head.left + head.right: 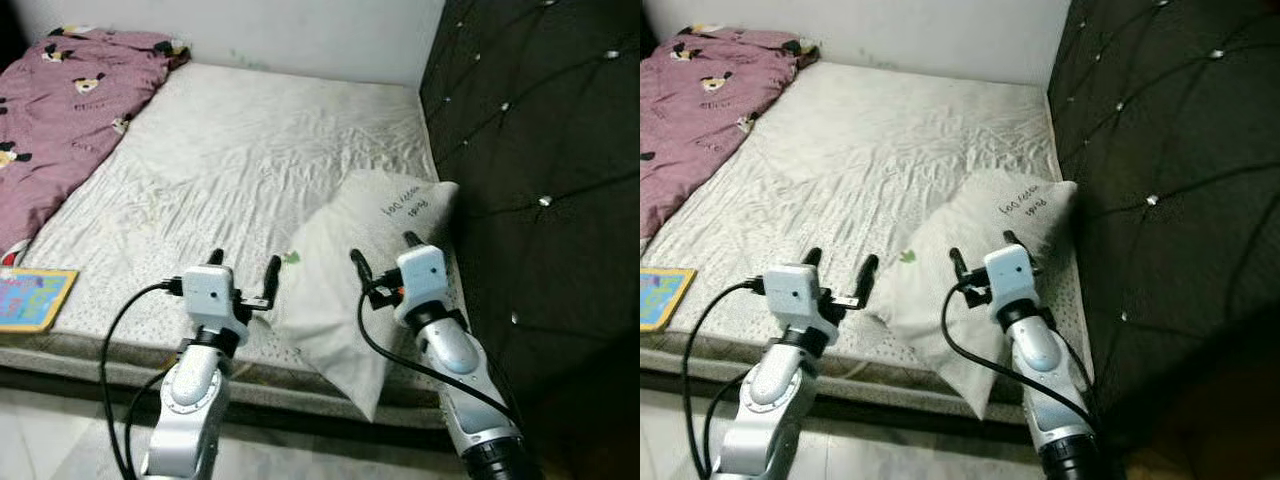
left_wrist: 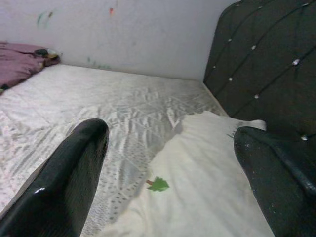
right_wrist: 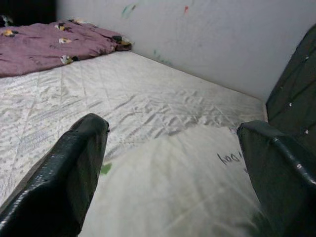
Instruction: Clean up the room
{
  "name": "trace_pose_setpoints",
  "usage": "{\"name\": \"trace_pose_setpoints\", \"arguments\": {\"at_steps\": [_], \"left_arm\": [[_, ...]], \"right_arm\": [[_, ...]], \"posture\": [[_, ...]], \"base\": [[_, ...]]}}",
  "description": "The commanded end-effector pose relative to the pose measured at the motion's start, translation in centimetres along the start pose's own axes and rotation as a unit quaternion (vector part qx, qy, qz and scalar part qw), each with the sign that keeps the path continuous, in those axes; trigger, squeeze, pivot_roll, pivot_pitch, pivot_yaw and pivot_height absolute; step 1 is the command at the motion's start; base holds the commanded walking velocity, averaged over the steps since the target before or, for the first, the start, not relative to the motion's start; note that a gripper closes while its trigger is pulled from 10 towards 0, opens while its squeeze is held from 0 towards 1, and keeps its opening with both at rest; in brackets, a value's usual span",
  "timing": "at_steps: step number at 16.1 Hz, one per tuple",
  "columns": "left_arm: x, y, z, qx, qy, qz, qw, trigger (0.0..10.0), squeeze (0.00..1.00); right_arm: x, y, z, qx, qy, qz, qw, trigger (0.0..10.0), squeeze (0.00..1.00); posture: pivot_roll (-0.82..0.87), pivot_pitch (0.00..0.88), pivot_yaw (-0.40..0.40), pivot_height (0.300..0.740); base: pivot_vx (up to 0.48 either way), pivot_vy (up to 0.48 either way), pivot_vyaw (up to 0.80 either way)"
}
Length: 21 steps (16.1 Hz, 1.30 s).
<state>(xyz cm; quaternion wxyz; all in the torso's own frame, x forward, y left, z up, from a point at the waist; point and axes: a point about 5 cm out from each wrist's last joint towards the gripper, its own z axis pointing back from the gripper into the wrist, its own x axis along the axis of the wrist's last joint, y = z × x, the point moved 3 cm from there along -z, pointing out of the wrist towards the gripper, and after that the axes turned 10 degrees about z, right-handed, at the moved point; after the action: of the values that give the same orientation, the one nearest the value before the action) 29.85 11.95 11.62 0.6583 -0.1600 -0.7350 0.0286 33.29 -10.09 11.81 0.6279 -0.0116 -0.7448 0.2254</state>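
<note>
Both fingers spread wide, the left end effector (image 1: 243, 264) sits just left of the pillow (image 1: 360, 270), at its near corner. The right end effector (image 1: 383, 250), also wide and empty, hovers over its middle, nearer. The pillow's long axis runs away toward the headboard (image 1: 540, 150); beyond it lie the bed (image 1: 250, 150) and a purple blanket (image 1: 70, 100).

Even, soft indoor light, sharp head views, slightly soft wrist views, dark headboard (image 1: 540, 150) side.

White pillow (image 1: 350, 270) flat, mattress (image 1: 240, 150) corner by headboard (image 1: 540, 150).
</note>
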Motion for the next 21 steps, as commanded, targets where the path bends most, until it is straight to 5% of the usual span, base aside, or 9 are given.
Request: {"name": "trace_pose_setpoints", "arguments": {"at_steps": [1,10,17,21], "left_arm": [[0.1,-0.6,-0.2,-0.015,-0.004,0.0,1.0,10.0,0.0],[-0.1,-1.0,-0.8,-0.017,-0.001,0.008,1.0,10.0,0.0],[-0.9,-1.1,-1.2,-0.001,0.015,0.015,1.0,10.0,0.0],[-1.1,-1.6,-1.3,-0.01,0.017,0.025,0.999,10.0,0.0]], "right_arm": [[-0.5,-0.4,0.1,-0.005,0.006,0.005,1.0,10.0,0.0],[0.4,0.8,-1.2,0.014,-0.015,0.026,0.999,10.0,0.0],[-0.1,3.0,-1.3,0.035,-0.01,0.009,0.999,10.0,0.0],[-0.4,3.7,-1.6,0.038,-0.004,0.001,0.999,10.0,0.0]], "posture": [[0.01,0.063,-0.036,0.74],[0.02,0.05,-0.025,0.74],[0.03,0.046,-0.044,0.74],[0.03,0.07,-0.046,0.74]], "base": [[0.352,0.0,0.0],[0.323,0.0,0.0],[0.0,0.0,-0.33],[0.0,0.413,-0.26]]}}
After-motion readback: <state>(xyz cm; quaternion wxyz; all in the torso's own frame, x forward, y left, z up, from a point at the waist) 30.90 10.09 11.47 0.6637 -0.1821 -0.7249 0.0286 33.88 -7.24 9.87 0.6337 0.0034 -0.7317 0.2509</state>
